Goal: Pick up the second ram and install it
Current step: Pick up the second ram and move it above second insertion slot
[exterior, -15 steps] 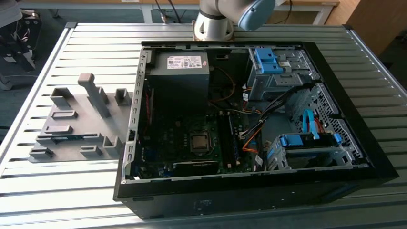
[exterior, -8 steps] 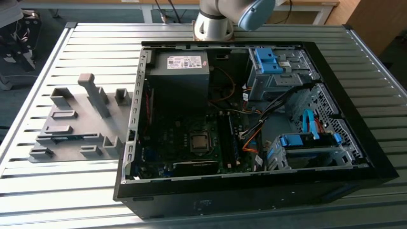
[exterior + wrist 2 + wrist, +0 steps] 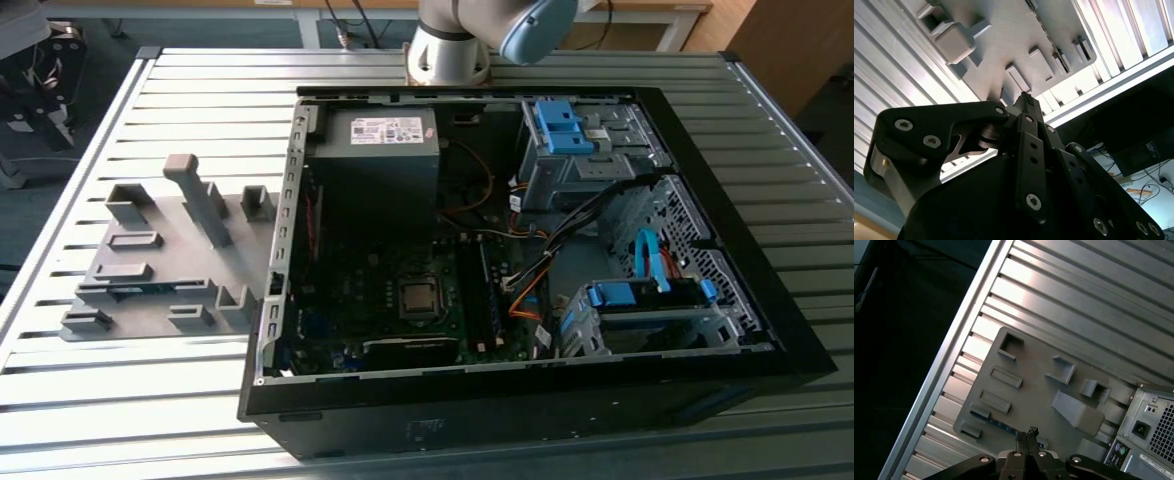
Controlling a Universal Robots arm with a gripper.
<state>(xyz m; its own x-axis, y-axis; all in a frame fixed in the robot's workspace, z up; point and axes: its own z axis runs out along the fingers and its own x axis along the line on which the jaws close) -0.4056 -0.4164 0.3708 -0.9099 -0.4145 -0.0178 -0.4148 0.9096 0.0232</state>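
Found the second ram [image 3: 998, 423] lying on edge in the grey holder [image 3: 1039, 385], on the slatted table [image 3: 200, 100] beside the open computer case [image 3: 534, 400]. Saw the gripper [image 3: 1030, 430] over the holder, fingers pressed together, gripping nothing. Noted a white label [image 3: 384, 128] on the power supply [image 3: 380, 172], unreadable.

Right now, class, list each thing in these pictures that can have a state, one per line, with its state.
gripper: jaws shut, holding nothing, aimed at the grey fixture plate.
second ram: lying in the grey fixture plate, not gripped.
computer case: on its side, side panel off, inside exposed.
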